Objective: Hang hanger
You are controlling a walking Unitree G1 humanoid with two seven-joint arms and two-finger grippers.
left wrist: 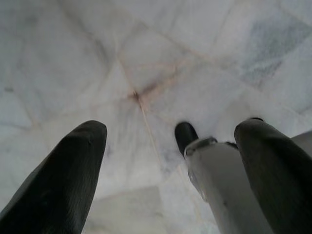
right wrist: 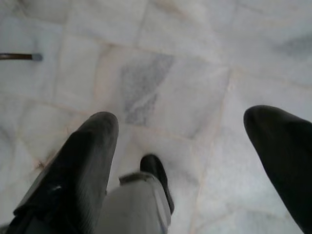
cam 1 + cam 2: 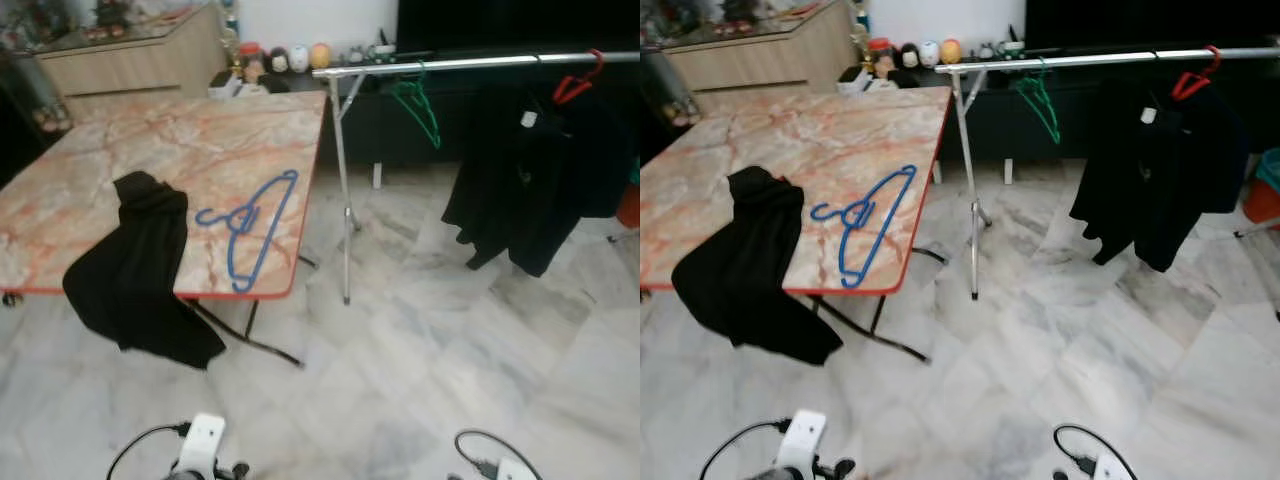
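Both our arms hang low, pointed at the marble floor [image 3: 450, 350]. Left gripper [image 1: 165, 146]: fingers spread wide, holding nothing, floor tiles beneath. Right gripper [image 2: 190, 141]: same, fingers wide apart, nothing held. From the head views we see just the wrist tops at the bottom edge.

Blue hanger [image 3: 250, 228] lies flat on the marble-top table [image 3: 150, 150], near its right front corner. Black garment [image 3: 140, 270] drapes over the table's front edge, beside the hanger. Clothes rail [image 3: 470, 63] stands right of the table, carrying a green hanger [image 3: 420, 105] and a red hanger [image 3: 578, 82] with dark clothing [image 3: 540, 180].
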